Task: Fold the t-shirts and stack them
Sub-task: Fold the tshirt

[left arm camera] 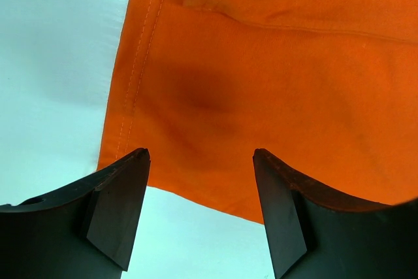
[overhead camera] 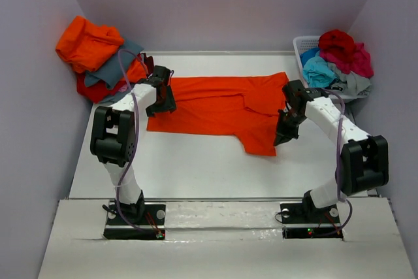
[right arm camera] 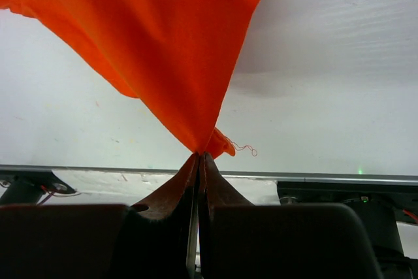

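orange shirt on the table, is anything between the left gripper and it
Nothing visible. The open left gripper hangs over the edge of the orange shirt, only bare cloth and table between its fingers.

L arm & R arm: white shells w/ chunky black joint blocks, thin purple-grey cable along each. Black base plates w/ tiny red/green LEDs. Fingers dark, wedge-shaped, matte, w/ flat inner pads.

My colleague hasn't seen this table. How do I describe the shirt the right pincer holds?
In the middle of the white table lies an orange t-shirt, its near corner in the right pincer. Unlike the shirts heaped far left or in the basket, it alone is spread out.
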`<act>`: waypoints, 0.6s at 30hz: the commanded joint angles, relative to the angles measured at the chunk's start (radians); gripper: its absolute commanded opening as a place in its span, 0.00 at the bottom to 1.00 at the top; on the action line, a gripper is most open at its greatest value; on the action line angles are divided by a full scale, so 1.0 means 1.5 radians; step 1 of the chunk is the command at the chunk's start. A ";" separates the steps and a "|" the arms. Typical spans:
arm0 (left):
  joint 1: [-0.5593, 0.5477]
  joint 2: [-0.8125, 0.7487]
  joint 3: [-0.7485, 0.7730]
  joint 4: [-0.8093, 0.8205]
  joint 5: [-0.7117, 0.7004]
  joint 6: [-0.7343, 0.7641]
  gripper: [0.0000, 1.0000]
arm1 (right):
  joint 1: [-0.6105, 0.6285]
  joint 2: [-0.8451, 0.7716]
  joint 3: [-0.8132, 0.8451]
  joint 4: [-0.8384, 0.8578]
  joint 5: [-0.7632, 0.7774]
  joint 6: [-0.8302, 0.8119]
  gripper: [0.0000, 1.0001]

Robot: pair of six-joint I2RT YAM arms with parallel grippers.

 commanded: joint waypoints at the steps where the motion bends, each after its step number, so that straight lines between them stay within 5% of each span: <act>1: -0.005 0.000 0.029 -0.007 -0.004 0.009 0.76 | 0.004 -0.041 0.037 -0.060 -0.007 -0.008 0.07; 13: -0.005 0.003 0.034 -0.019 0.002 0.013 0.76 | 0.018 0.000 -0.019 -0.006 -0.031 -0.015 0.07; 18: -0.005 -0.014 0.001 -0.024 -0.010 0.007 0.77 | 0.024 0.039 -0.026 0.014 -0.038 -0.027 0.26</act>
